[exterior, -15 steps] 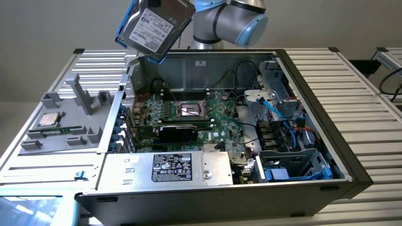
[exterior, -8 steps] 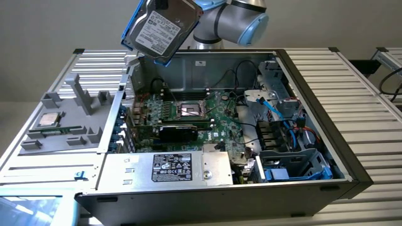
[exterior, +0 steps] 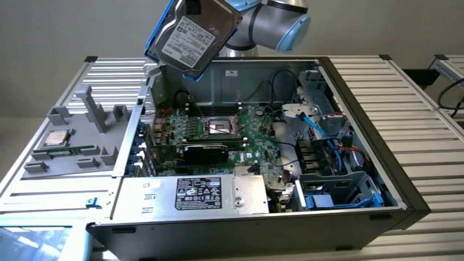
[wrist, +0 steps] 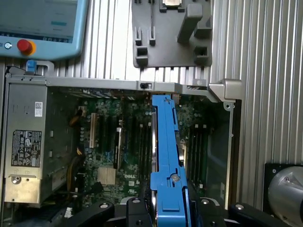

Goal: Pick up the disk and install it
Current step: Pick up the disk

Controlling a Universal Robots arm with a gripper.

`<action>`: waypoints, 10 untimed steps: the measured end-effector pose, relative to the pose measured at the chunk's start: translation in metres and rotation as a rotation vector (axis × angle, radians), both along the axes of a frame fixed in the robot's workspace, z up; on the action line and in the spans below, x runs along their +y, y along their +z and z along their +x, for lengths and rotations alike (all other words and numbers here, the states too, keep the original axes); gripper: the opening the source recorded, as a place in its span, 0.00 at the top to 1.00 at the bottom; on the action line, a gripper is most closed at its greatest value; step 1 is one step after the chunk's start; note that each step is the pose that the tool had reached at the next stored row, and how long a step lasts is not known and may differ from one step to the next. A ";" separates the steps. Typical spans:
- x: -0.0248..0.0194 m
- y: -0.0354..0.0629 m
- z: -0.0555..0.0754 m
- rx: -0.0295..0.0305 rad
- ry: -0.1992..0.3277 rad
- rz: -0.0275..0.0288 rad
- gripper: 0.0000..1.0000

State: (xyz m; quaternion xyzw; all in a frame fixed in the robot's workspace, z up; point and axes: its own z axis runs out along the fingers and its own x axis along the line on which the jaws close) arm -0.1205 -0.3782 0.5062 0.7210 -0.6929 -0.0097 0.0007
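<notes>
With your gripper (wrist: 168, 210) clamped on the disk (exterior: 192, 41) above the open case (exterior: 406, 179), you'd best carry it slowly, clear of the cables (exterior: 318, 126)

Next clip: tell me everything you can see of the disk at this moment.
The disk is a flat rectangular silver-metal drive. A white printed label covers the face turned to the exterior view, and a blue plastic carrier frame runs along its edges. It hangs tilted in the air above the open computer case. The only thing seen touching it is the gripper, which clamps it from both sides.
</notes>
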 end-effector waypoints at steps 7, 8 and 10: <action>-0.0117 0.0000 0.021 0.0000 0.000 0.0000 0.61; -0.0134 0.0000 0.025 0.0000 0.000 0.0000 0.61; -0.0167 0.0000 0.030 0.0000 0.000 0.0000 0.61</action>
